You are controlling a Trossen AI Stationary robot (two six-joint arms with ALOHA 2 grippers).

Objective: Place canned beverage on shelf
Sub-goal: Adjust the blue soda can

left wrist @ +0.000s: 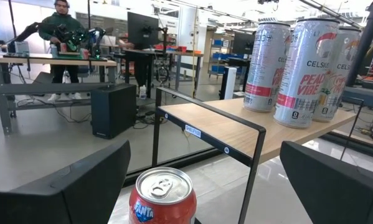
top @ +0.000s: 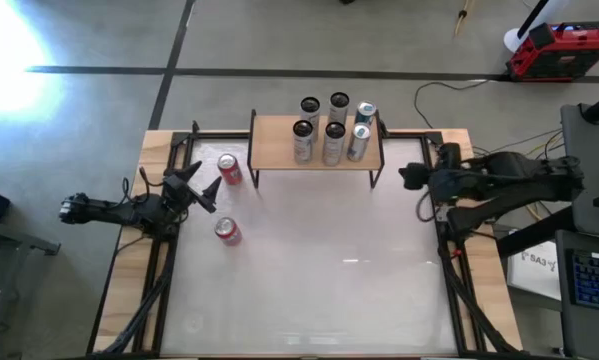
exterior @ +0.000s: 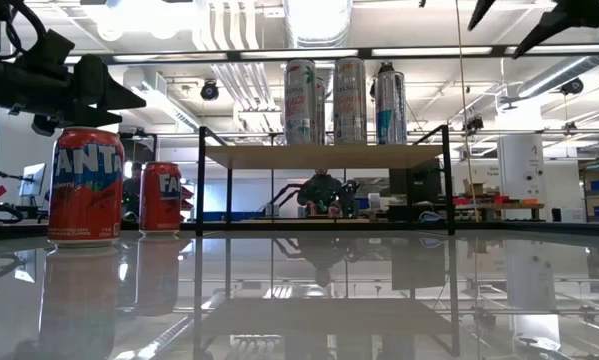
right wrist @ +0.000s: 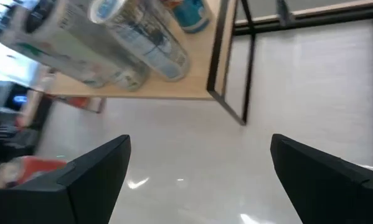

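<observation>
Fanta cans were what we had left to move: two red ones stood upright on the table near its left edge. One Fanta can [top: 229,169] stood close to the far left corner, just beside the left legs of the shelf [top: 279,140]; the second red can [top: 227,231] stood nearer the middle of that edge, well apart from the first.

We saw six tall slim cans [top: 331,131] already grouped on the middle and right of the wooden top, which left about its left third bare, we judged as room for the red ones.

Our left gripper [top: 201,188] hovered over the left edge, its fingers spread wide and holding nothing. In the left wrist view the far can's top [left wrist: 161,190] sat between the two dark fingers [left wrist: 61,186], so we took the arm to be lined up on that can for a grasp, approaching from the side so the can would stay upright.

Our right gripper [top: 411,176] was moving above the right edge, beside the shelf's right end. Its fingers [right wrist: 80,174] were also spread and empty, and we judged it was on its way to the cans at that end of the shelf.
</observation>
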